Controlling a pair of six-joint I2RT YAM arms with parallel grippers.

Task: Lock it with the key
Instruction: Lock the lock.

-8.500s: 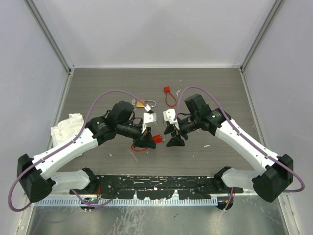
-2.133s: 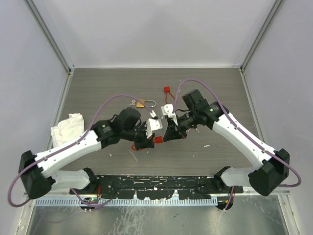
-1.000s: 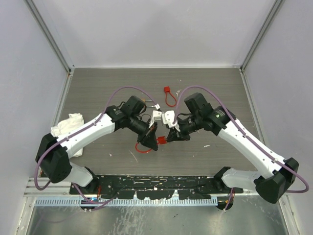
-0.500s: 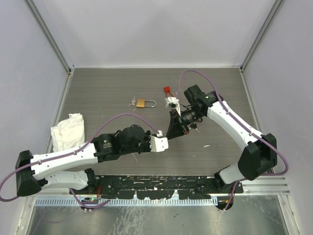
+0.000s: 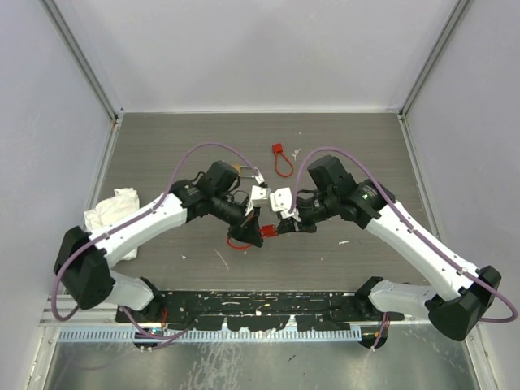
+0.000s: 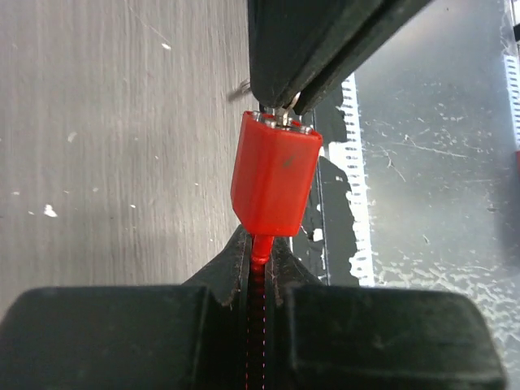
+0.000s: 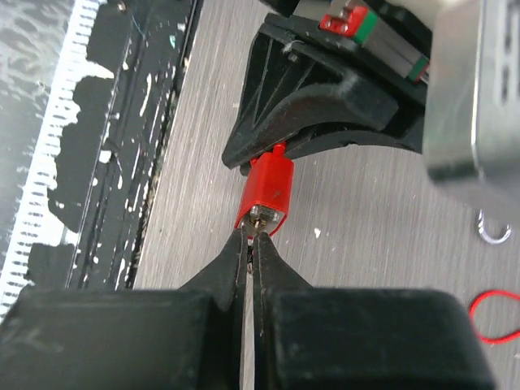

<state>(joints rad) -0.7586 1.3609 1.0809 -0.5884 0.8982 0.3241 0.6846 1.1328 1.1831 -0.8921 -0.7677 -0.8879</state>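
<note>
The key (image 6: 283,114) sits pinched in the tip of the right tool (image 7: 250,237), whose two fingers are pressed together on it. Only a sliver of silver blade shows, bridging the fingertips and the end face of the red cable lock (image 6: 275,171). How far the blade is in the keyhole I cannot tell, and how many keys hang on the bunch cannot be counted from here.

The left tool (image 6: 260,248) meets it from the opposite side. Its fingers are closed tight on the lock's thin red cable, right where the cable leaves the body. The lock is thus held in the air between the two tools, above the middle of the desk (image 5: 162,146).

The lock body is a small, smooth, glossy red plastic block with rounded corners. It tapers toward the cable end and has a silvery face at the key end. Its cable hangs in a loop under the left tool in the top view. The tool fingers are matt black and wedge-shaped, narrowing to thin tips. The desk is dark grey with a fine wood grain and a few white flecks. At its near edge runs a black strip with chipped white marks.

In all there are two tools and two red cable locks, the second lock (image 5: 277,149) lying at the back of the desk. One crumpled white cloth (image 5: 110,213) lies at the left.
</note>
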